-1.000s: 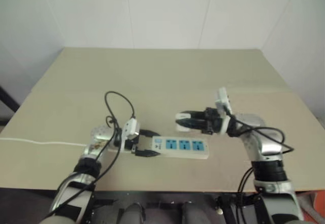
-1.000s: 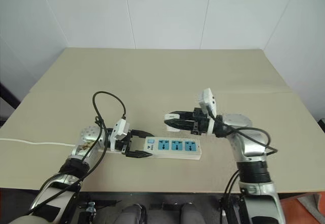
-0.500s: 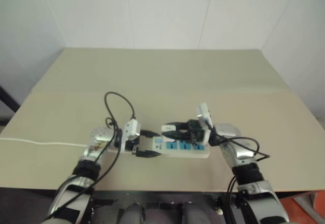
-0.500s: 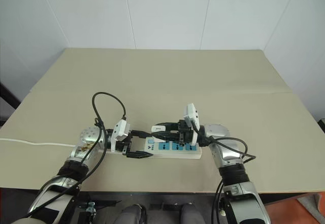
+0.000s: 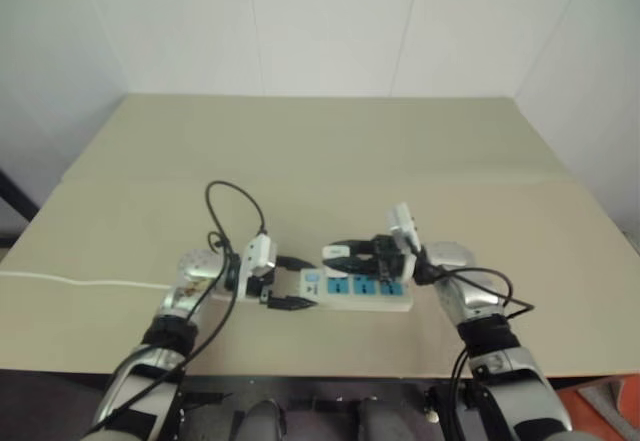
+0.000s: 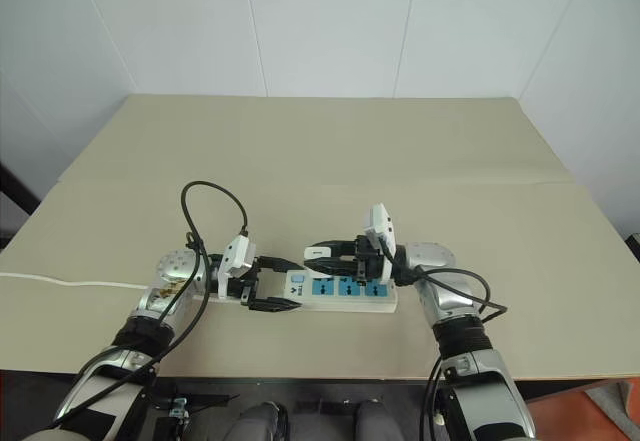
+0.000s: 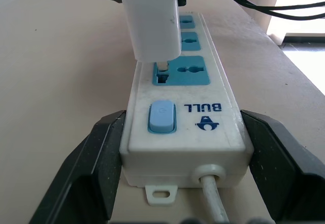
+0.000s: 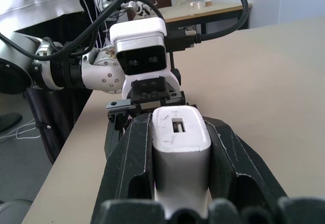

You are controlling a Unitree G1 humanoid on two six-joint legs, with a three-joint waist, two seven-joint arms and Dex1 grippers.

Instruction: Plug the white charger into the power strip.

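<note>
Right gripper: both black fingers clamped on the sides of the white charger, held over the power strip near the front edge of the table. Charger stands upright, long axis vertical, prongs down; one prong tip sits at the slot of the socket nearest the switch end, body not seated, a gap showing under it. Charger is a plain white rounded block with a small port slot on its top face.

Left gripper: fingers closed against the two long sides of the strip at its cord end, pinning it flat on the table.

Strip lies lengthwise left to right across the table front; white bar, three blue socket faces, pale blue rocker switch and "BULL" mark at the end panel. Thin white cord runs off toward the left table edge.

Nothing lies between the charger and the socket. A black cable loops above the left wrist.
</note>
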